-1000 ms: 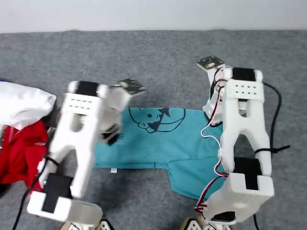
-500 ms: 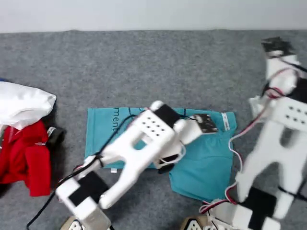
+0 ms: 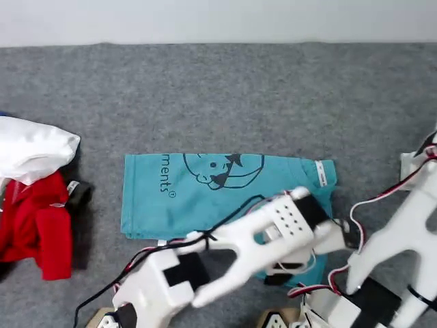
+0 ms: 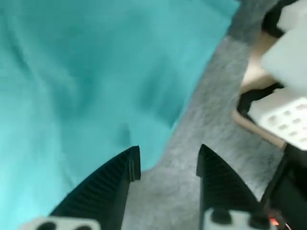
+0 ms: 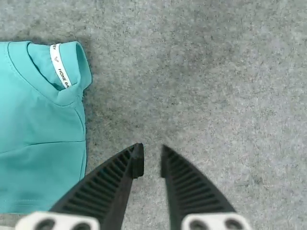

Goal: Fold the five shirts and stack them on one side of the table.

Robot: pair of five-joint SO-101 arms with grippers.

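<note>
A teal shirt (image 3: 205, 191) lies flat on the grey table, its printed graphic facing up and its collar label (image 3: 321, 172) at the right end. My left arm stretches across the shirt's near right part. The left gripper (image 4: 168, 163) is open just above the shirt's hem (image 4: 72, 72), where the cloth meets the mat, with nothing between its fingers. The right arm (image 3: 410, 225) stands at the table's right edge. My right gripper (image 5: 151, 160) hangs over bare mat beside the shirt's collar (image 5: 60, 72), open by a narrow gap and empty.
A crumpled white shirt (image 3: 31, 150) and a red shirt (image 3: 34, 225) are heaped at the left edge, with a dark garment (image 3: 78, 195) beside them. The right arm's base (image 4: 288, 105) sits close to the left gripper. Bare mat extends behind the teal shirt.
The left arm has swung from the shirt's left end across to its near right corner. The right arm has pulled away to the right, off the shirt.
</note>
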